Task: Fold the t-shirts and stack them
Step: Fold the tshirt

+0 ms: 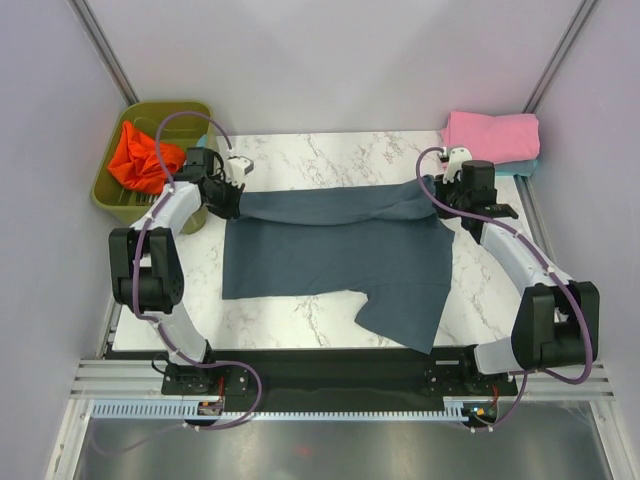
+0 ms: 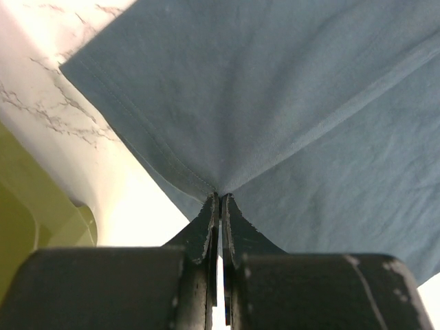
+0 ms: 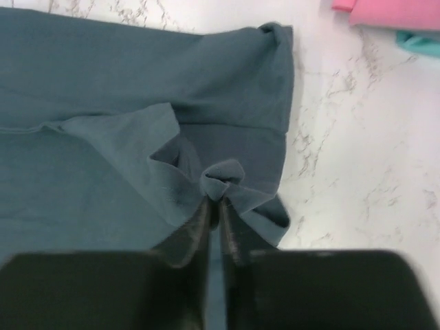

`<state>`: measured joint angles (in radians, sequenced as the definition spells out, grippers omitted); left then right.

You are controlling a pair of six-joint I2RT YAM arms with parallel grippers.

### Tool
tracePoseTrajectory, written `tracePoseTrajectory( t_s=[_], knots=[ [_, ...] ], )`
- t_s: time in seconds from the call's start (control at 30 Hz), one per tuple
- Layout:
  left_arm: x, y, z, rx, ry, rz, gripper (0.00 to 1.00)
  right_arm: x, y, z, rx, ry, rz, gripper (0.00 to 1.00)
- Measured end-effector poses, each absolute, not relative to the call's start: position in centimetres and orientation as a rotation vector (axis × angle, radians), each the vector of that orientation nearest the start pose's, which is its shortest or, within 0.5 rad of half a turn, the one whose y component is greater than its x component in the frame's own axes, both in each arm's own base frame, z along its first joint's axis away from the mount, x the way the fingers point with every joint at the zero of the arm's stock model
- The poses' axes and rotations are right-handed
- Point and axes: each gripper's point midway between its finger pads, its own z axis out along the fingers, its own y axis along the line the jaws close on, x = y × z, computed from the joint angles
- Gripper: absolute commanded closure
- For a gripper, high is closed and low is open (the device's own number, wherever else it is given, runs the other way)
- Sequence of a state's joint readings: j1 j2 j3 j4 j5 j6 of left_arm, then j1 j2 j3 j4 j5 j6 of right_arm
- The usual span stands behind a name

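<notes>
The slate blue-grey t-shirt (image 1: 330, 255) lies spread across the middle of the marble table (image 1: 330, 150). The left gripper (image 2: 220, 199) is clamped tight on its far left hem. The right gripper (image 3: 218, 201) pinches a bunched fold at its far right edge. A folded pink t-shirt (image 1: 490, 132) rests on a teal t-shirt (image 1: 528, 167) at the far right corner. An orange-red t-shirt (image 1: 140, 160) lies crumpled in the olive-green bin (image 1: 108, 195) at the far left.

My left arm (image 1: 165, 235) and right arm (image 1: 520, 260) are white shells between black joint housings, and a purple cable (image 1: 188, 114) loops along each. My left gripper (image 2: 220, 206) has flat black fingers (image 2: 205, 230), scuffed pale at the edges.
</notes>
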<state>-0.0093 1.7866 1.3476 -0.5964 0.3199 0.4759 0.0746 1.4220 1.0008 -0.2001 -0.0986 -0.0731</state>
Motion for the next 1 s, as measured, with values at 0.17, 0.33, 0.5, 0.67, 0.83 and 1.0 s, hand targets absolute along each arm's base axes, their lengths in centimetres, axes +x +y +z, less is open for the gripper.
tracePoseTrajectory(
  t_s=[0.17,0.33,0.5,0.67,0.83,1.0],
  knots=[
    [40.9,-4.0,8.5,0.718,2.458,-0.245,0.98,39.3,5.0,15.2,-0.238,2.213,0.151,0.52],
    [40.9,-4.0,11.4,0.713,2.394,-0.216,0.01,39.7,5.2,18.5,-0.256,2.158,0.153,0.49],
    [41.9,-3.5,15.5,0.640,2.329,-0.154,0.01,40.5,5.2,21.7,-0.256,2.079,0.146,0.48],
    [42.7,-3.2,17.1,0.592,2.305,-0.128,0.01,41.1,5.4,21.4,-0.261,2.085,0.155,0.48],
    [42.5,-4.3,16.9,0.551,2.315,-0.217,0.01,41.6,5.6,20.6,-0.271,2.105,0.164,0.48],
    [42.8,-6.7,14.0,0.538,2.383,-0.367,0.01,42.1,6.3,18.4,-0.293,2.152,0.210,0.50]
  ],
)
